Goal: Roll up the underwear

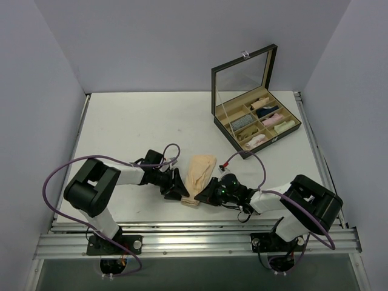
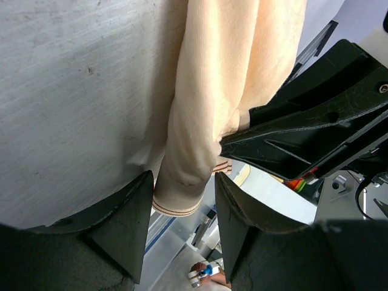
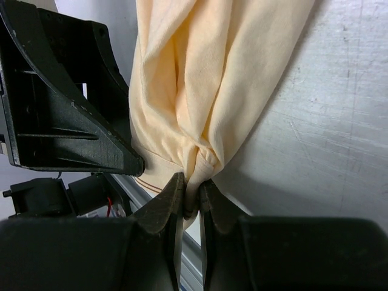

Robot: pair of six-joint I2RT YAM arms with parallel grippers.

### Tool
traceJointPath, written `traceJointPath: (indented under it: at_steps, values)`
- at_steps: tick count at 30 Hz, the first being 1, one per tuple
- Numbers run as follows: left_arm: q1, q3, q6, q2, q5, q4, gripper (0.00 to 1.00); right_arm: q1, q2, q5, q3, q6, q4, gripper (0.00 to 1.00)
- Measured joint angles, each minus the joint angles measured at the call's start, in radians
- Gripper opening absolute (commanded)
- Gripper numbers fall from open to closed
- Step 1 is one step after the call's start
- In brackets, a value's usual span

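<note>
table (image 1: 133, 121): open room toward the far and left edges; the near edge lies close under both grippers.
box (image 1: 254, 115): far right corner, lid up, well apart from the work.
underwear (image 1: 200, 171): middle of the near edge, long axis running from that edge toward the far edge.
left gripper (image 2: 185, 206): jaws wide, astride the hemmed near end, not clamped.
right gripper (image 3: 191, 188): jaws narrow, pinching a fold of that same end.
coming move: likely a roll away from the near edge; both arms equally near.

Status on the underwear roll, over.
Right claw shut on the underwear, near end. Left claw open, straddling the same end. Not yet rolled. Nothing in the way.
</note>
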Motion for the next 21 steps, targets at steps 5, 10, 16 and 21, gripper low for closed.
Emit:
traceJointPath:
  at_steps: [5,10,16,21]
  values:
    - [0.000,0.000,-0.001,0.000,0.005,0.004,0.48,-0.013,0.004,-0.006,0.009,-0.001,0.000,0.00]
    - [0.000,-0.005,-0.018,0.014,0.023,0.040,0.31,-0.019,0.018,-0.011,0.024,-0.001,0.000,0.00]
    - [0.000,-0.005,-0.063,0.026,0.040,0.068,0.02,-0.019,0.034,-0.013,0.027,-0.002,0.000,0.11]
    - [0.000,0.031,-0.063,0.026,0.038,0.000,0.02,-0.012,0.010,-0.006,0.082,-0.058,-0.137,0.33]
